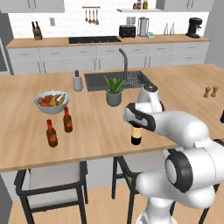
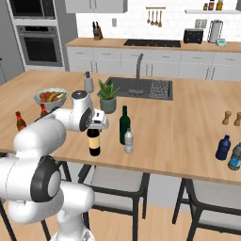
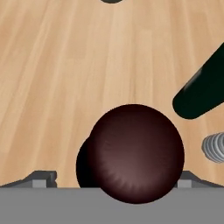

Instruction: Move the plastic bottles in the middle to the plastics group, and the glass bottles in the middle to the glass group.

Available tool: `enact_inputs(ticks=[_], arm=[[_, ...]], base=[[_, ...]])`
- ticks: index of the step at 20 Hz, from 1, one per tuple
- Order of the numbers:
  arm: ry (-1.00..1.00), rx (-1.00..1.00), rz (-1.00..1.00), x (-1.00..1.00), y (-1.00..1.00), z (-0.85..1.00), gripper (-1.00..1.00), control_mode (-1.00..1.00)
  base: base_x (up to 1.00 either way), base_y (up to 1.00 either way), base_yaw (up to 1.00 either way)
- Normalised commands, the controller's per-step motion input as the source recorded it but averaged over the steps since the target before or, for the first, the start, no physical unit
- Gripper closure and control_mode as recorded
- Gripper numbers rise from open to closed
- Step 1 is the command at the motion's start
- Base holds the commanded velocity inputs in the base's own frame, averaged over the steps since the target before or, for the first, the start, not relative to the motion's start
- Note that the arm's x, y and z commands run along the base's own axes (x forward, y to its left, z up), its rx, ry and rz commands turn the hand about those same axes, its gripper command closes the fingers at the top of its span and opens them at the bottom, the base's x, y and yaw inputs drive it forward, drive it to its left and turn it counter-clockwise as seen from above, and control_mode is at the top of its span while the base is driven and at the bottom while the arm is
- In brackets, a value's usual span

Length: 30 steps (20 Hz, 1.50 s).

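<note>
Two tall glass bottles and one small plastic bottle (image 2: pixel 128 140) stand close together near the front edge of the wooden counter (image 2: pixel 188 122). Nearest the arm is the near-black wine bottle (image 2: pixel 94 141), upright, its cream label visible below the claw (image 2: pixel 96 123), which sits directly over its upper part and hides the neck. From the hand camera the wine bottle's dark rounded top (image 3: pixel 136 151) lies between the two finger tips (image 3: pixel 42 178), which stand wide apart at either side; the claw is released, and contact with the bottle cannot be judged. Just to the right in the right base view stands the plain dark green bottle (image 2: pixel 124 123), upright, with the pale plastic bottle just in front of it and slightly to its right.

Two small brown bottles with red labels (image 1: pixel 51 133), the glass group, stand well apart to the left, near a fruit bowl (image 1: pixel 51 101). Two blue bottles (image 2: pixel 223 147) stand far to the right. A potted plant (image 1: pixel 113 90) sits beside the sink (image 1: pixel 114 80).
</note>
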Motion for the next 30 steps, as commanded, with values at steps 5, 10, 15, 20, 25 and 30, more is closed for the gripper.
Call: enact_inputs(ticks=[5, 10, 15, 20, 25, 30], arm=[[0.00, 0.00, 0.00, 0.16, 0.00, -0.10, -1.00, -1.00], [-0.02, 0.00, 0.00, 0.01, 0.00, -0.01, -1.00, -1.00], [-0.03, 0.00, 0.00, 0.00, 0.00, 0.00, -1.00, -1.00], [0.00, 0.00, 0.00, 0.00, 0.00, 0.00, 1.00, -1.00], [-0.01, 0.01, 0.00, -0.04, 0.00, 0.00, 1.00, -1.00], [-0.12, 0.06, 0.05, -0.08, 0.42, 0.16, 1.00, -1.00]], base=[[0.00, 0.00, 0.00], [0.00, 0.00, 0.00], [0.00, 0.00, 0.00], [0.00, 0.00, 0.00], [0.00, 0.00, 0.00], [0.00, 0.00, 0.00]])
